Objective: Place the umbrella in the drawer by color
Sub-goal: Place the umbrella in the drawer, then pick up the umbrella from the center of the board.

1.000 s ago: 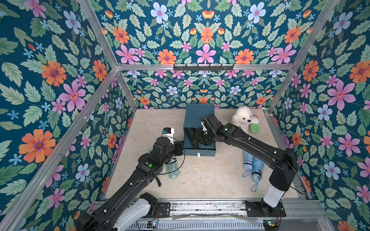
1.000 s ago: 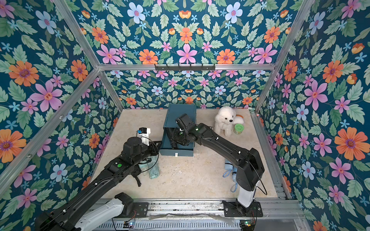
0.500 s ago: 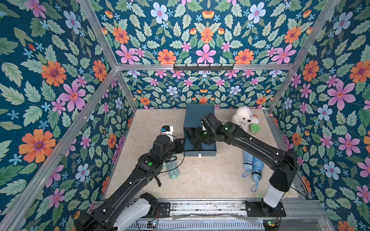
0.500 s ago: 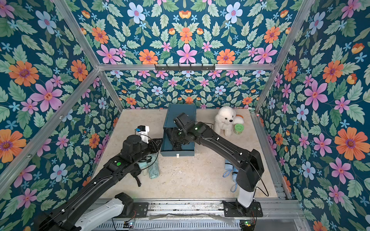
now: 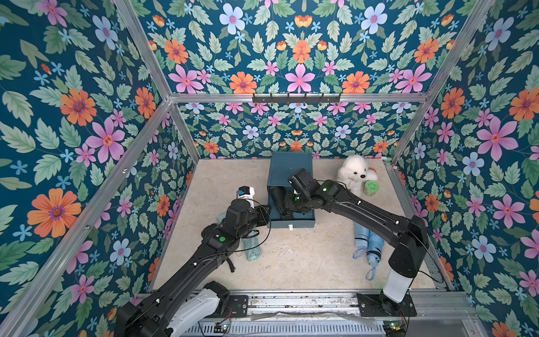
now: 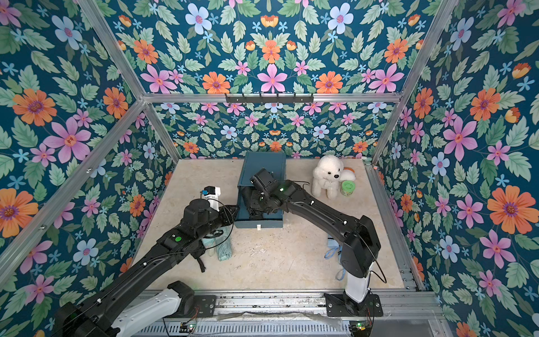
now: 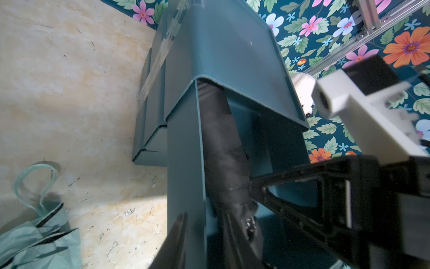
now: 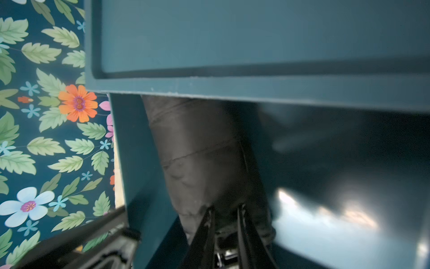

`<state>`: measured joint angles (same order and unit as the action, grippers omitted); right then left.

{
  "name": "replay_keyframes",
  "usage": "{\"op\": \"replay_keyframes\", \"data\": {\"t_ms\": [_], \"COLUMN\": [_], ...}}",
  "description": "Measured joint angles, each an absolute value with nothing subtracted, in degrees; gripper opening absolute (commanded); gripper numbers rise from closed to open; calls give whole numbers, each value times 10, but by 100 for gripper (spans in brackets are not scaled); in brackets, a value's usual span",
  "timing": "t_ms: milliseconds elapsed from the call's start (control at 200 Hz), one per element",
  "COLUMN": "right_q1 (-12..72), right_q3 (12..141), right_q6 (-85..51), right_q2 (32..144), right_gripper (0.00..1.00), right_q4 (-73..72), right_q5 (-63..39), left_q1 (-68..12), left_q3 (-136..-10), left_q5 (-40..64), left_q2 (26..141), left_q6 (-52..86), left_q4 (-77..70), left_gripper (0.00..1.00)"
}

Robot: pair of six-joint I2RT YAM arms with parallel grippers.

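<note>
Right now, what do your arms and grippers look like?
The left arm and right arm are black with white base segments, a green light each, thin black cables looping alongside. At the left wrist, a white block with a blue mark. The gripper fingers: slim, black.

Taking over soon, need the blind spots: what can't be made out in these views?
Right gripper: the right wrist view is dark and cuts its fingers off; whether it grips the black umbrella can't be told.
That umbrella's far end: under the cabinet top in both wrist views.
Mint umbrella: partly covered by the left arm in both top views.
Blue umbrella: likewise, by the right arm.
Lower drawers: insides unseen everywhere.
</note>
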<state>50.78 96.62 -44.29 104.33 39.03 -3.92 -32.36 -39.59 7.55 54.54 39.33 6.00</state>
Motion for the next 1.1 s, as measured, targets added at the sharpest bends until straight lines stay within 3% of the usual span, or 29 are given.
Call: {"op": "replay_keyframes", "data": {"t_ms": [245,410,540,690,885,1100], "right_q1": [512,511,512,524,531,547], "right_q3": [985,996,990,960,896,822], "right_q6": [-451,-449,-437,-417,-403,-400], "right_q2": [1058,1037,997,934,850,807], "right_gripper": [22,33,42,51,50,49], "right_q4": [352,363,378,383,347,309], "right_q5": [-96,-79,-42,-20,-12,-8], "left_q1": [-326,-326,-326,-312,-263,-157], "left_q3": [-390,-433,-510,-551,-454,-332], "left_q5": [84,56,-55,-213,-268,-215], "left_q2": [533,516,485,455,417,433], "left_q6": [401,401,407,454,548,607], "left_q4": [60,103,197,353,509,495], "left_gripper": [33,43,55,59,64,57]}}
